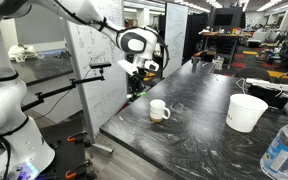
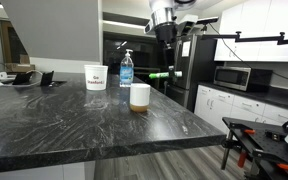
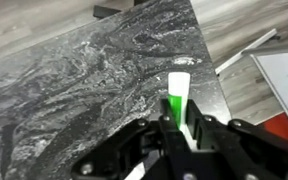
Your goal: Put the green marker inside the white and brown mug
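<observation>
Claw [image 3: 181,128] holds green marker [image 3: 177,95] outside mug [image 1: 159,110]

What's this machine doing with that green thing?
A robot arm's pincer is clamped on the green marker and holds it in the air near the edge of the dark counter. The white and brown mug stands on the counter a short way off; the marker is not yet in it.

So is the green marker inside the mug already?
No, the green marker is held up by the fingers, apart from the white and brown mug on the counter.
</observation>
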Controlling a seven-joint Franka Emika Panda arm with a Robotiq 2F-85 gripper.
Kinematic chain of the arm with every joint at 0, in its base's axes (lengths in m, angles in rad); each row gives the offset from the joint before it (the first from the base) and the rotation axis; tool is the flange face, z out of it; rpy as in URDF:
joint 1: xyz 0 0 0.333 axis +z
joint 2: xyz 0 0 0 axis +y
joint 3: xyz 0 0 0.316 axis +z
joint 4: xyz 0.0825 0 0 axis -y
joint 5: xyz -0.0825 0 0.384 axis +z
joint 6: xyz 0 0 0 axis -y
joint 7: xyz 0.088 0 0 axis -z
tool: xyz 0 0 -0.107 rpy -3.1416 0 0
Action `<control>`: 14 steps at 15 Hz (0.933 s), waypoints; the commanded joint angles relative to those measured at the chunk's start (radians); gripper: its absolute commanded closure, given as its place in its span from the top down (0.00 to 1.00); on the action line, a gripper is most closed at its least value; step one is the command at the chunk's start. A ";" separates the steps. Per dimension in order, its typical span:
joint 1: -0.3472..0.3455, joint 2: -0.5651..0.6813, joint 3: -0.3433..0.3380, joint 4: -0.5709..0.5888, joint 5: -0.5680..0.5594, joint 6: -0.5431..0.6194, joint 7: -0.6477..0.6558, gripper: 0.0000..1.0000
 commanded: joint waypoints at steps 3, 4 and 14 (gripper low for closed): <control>-0.015 0.100 -0.042 0.196 -0.119 -0.227 0.068 0.05; -0.019 0.127 -0.049 0.235 -0.137 -0.264 0.074 0.05; -0.042 0.450 -0.043 0.573 -0.110 -0.519 0.040 0.05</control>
